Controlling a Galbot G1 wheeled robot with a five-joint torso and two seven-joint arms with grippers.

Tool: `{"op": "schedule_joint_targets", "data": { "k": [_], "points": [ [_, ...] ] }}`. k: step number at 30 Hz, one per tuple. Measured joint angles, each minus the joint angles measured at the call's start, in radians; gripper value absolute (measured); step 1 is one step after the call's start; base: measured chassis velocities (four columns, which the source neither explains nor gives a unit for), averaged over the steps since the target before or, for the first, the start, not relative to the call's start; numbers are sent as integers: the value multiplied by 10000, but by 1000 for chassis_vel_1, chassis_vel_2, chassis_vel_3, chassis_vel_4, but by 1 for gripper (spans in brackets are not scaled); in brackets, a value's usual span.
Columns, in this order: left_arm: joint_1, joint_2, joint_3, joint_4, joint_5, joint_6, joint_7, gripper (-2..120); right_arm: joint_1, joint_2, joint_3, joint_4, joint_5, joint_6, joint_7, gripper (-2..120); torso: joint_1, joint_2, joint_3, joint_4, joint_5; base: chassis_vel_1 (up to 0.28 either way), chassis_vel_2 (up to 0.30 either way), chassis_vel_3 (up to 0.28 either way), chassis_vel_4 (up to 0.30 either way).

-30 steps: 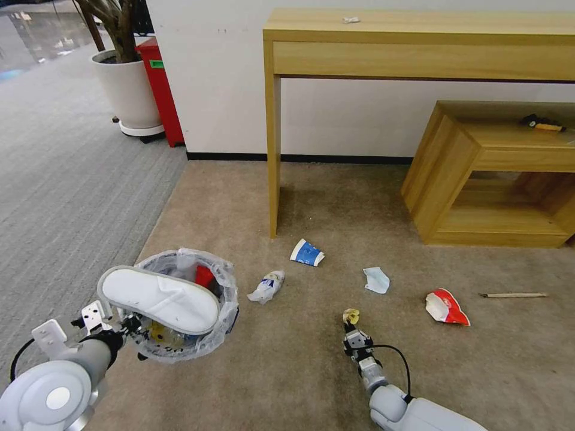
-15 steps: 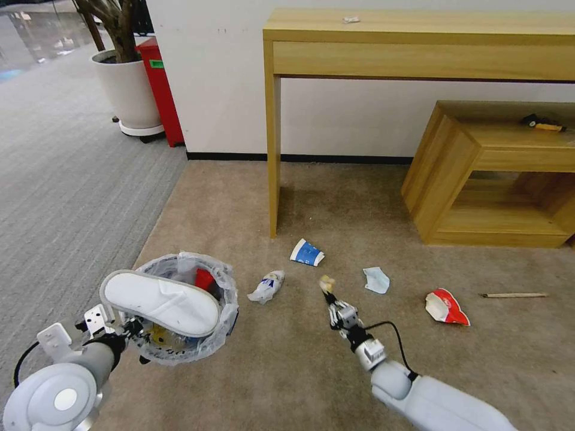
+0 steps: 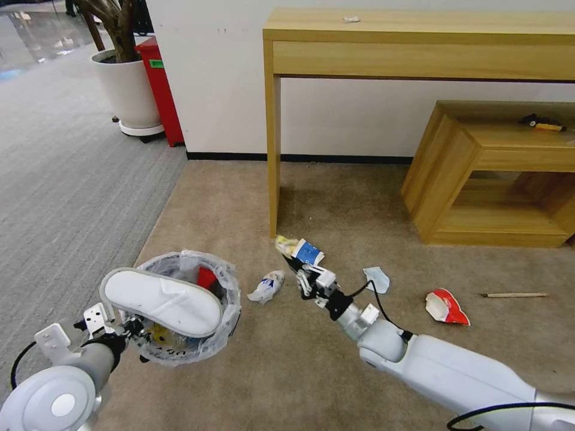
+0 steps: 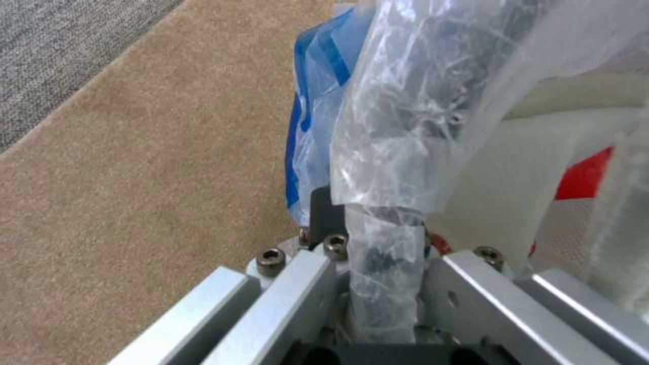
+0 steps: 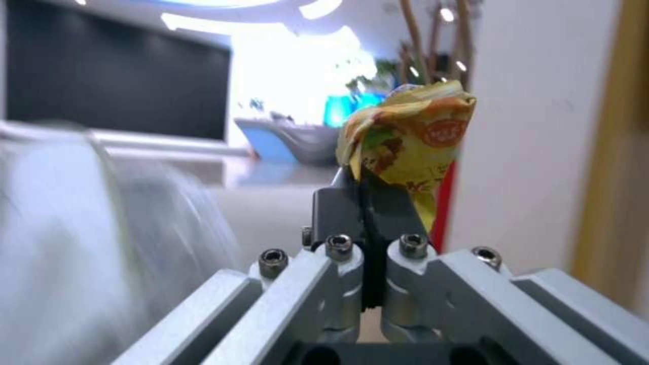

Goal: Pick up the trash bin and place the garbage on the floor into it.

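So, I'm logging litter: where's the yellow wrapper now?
Head view: the yellow wrapper is pinched in the right claw, held above the carpet beside the blue-white paper cup, right of the trash bin.

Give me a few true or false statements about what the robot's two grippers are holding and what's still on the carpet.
1. The right gripper is shut on the yellow wrapper. True.
2. The left gripper hangs empty. False: it clamps the trash bin rim.
3. A white slipper lies across the bin. True.
4. The red wrapper is inside the bin. True.
5. The wooden stick lies on the floor. True.
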Motion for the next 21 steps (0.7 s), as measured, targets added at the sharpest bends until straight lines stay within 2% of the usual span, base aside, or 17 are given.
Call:
{"op": "schedule_joint_targets", "data": {
  "k": [2, 6, 13, 21],
  "points": [
    [0, 43, 12, 14, 5, 21, -24, 0, 621, -70, -518, 848, 407, -160, 15, 0, 0, -1, 0, 1, 0, 0, 0, 0, 0],
    [-12, 95, 23, 43, 4, 36, -40, 0, 1338, -98, -1163, 1578, 905, -296, 19, 0, 1, 0, 0, 1, -2, 0, 0, 0, 0],
    [-99, 162, 34, 38, -96, 43, -118, 0, 1872, 174, -2107, 2036, 1530, -477, 192, 0, 0, 0, 0, 0, 0, 0, 0, 0, 0],
    [-87, 213, 42, -128, -290, 75, -283, 0, 1665, 634, -2663, 1959, 1829, -600, 458, 0, 0, 0, -1, 0, 0, 0, 0, 0, 0]
  ]
}}
